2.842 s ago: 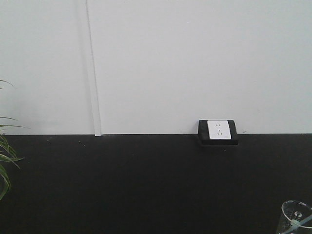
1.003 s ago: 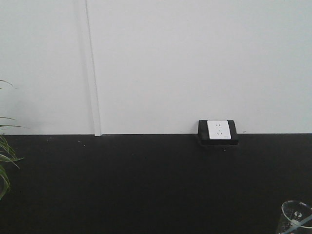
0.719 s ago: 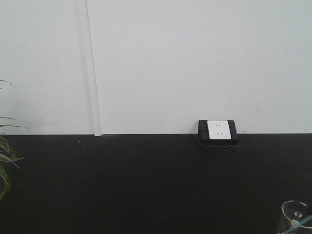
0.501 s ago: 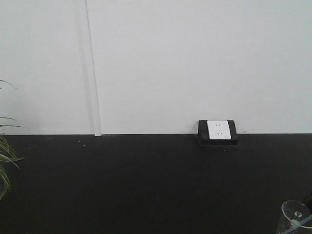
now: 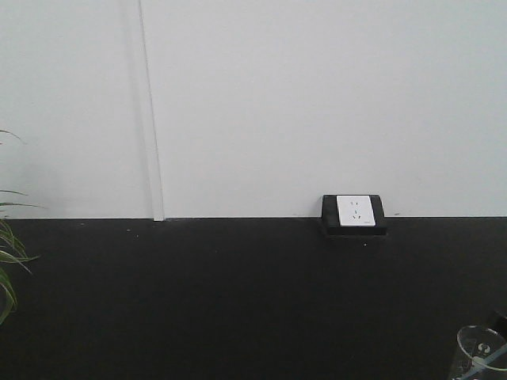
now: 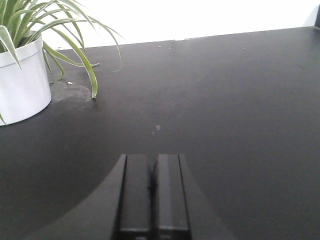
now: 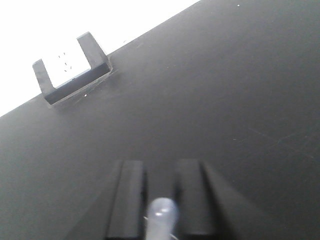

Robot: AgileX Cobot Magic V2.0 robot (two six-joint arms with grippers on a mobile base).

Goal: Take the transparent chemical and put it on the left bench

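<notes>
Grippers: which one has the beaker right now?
The right gripper: the beaker's clear rim sits between its fingers. The left gripper is shut on nothing, over the bench.

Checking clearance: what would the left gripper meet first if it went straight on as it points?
Way looks free over the left bench; the plant pot sits aside. Eventually the white wall, depth unclear.
</notes>
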